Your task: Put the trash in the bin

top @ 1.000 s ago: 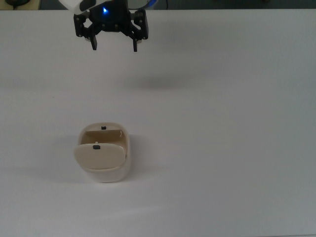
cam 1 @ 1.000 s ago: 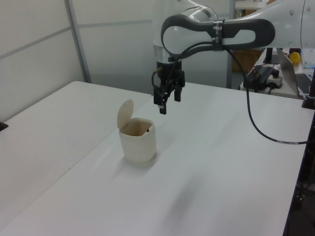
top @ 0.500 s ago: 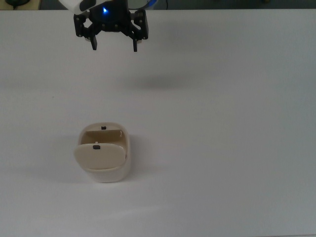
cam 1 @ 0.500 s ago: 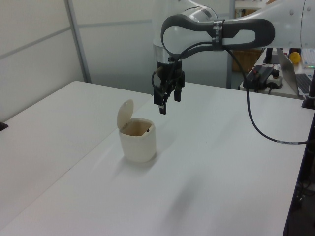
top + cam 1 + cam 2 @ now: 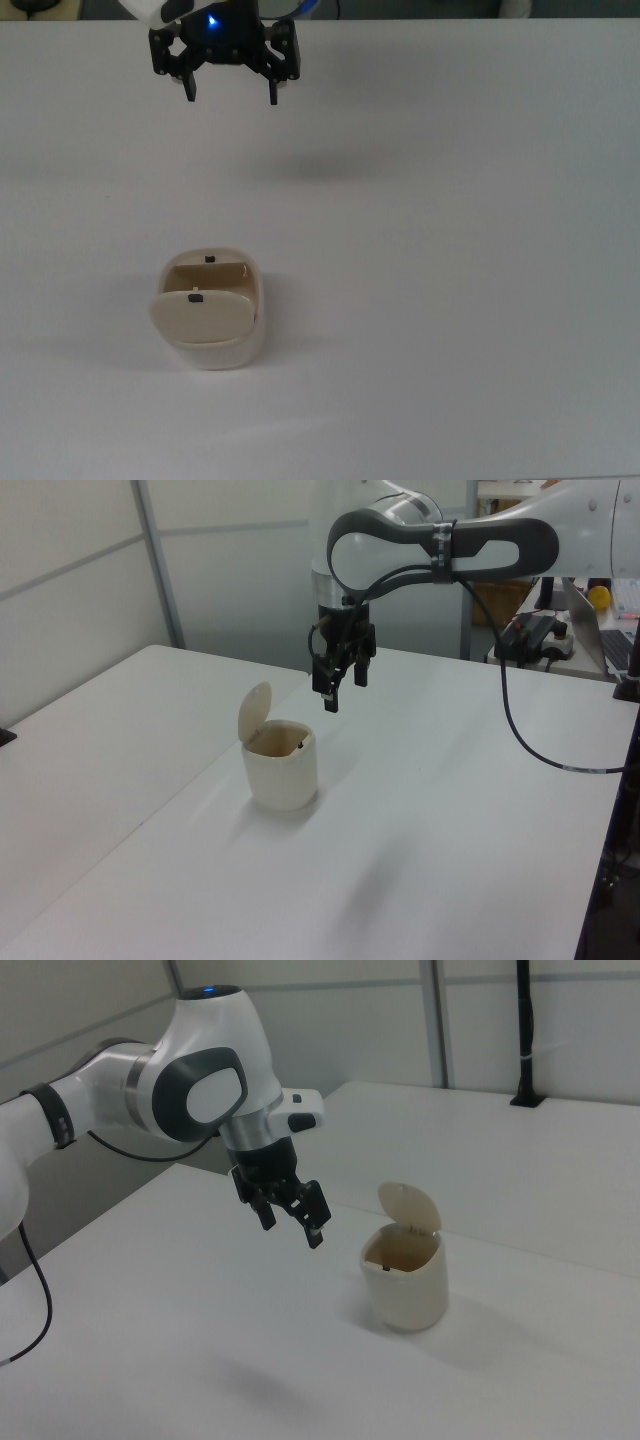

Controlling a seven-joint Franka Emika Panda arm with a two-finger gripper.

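Note:
The bin (image 5: 205, 318) is a small cream-beige container standing on the white table (image 5: 450, 300), its flap lid tipped up and its mouth uncovered. It also shows in the left view as the bin (image 5: 282, 775) and in the right view as the bin (image 5: 405, 1285). My gripper (image 5: 232, 98) hangs open in the air with nothing between its fingers, toward the top view's upper edge from the bin. The gripper (image 5: 343, 692) is higher than the bin's lid and off to its side, as the gripper (image 5: 291, 1233) in the right view confirms. The trash is out of view.
A black cable (image 5: 520, 730) loops from the arm over the table's far right in the left view. A laptop (image 5: 590, 615) and a yellow object (image 5: 600, 597) sit beyond the table there. A black post (image 5: 524, 1035) stands at the table's far edge in the right view.

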